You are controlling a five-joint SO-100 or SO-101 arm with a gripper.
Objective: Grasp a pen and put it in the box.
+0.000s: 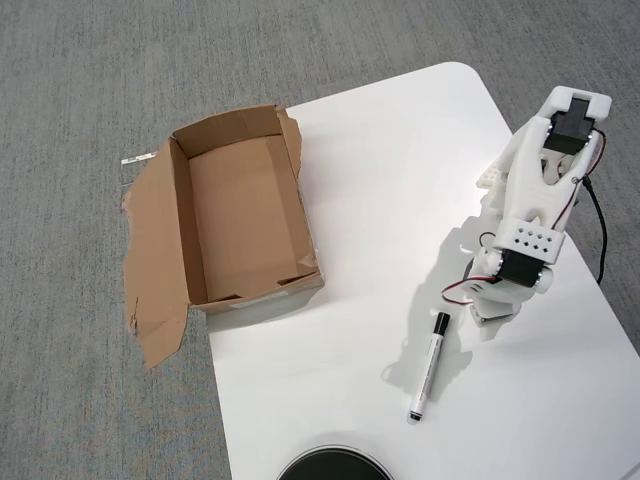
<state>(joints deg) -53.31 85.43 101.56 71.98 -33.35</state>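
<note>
Carpet, grey and finely textured, fills the left and top of the overhead view, and a white worktop with a rounded corner reaches in from the right. Next in size, the brown cardboard box stands open and empty, overhanging the worktop's left edge, with one wide ragged flap spread flat to its left over the carpet. The white arm runs down the worktop's right side, a red wire looping at its lower end; its fingers are hidden beneath the wrist, so I cannot tell whether they are apart or together. The pen lies flat on the worktop, free, black cap just beside the arm's tip, well apart from the box.
</note>
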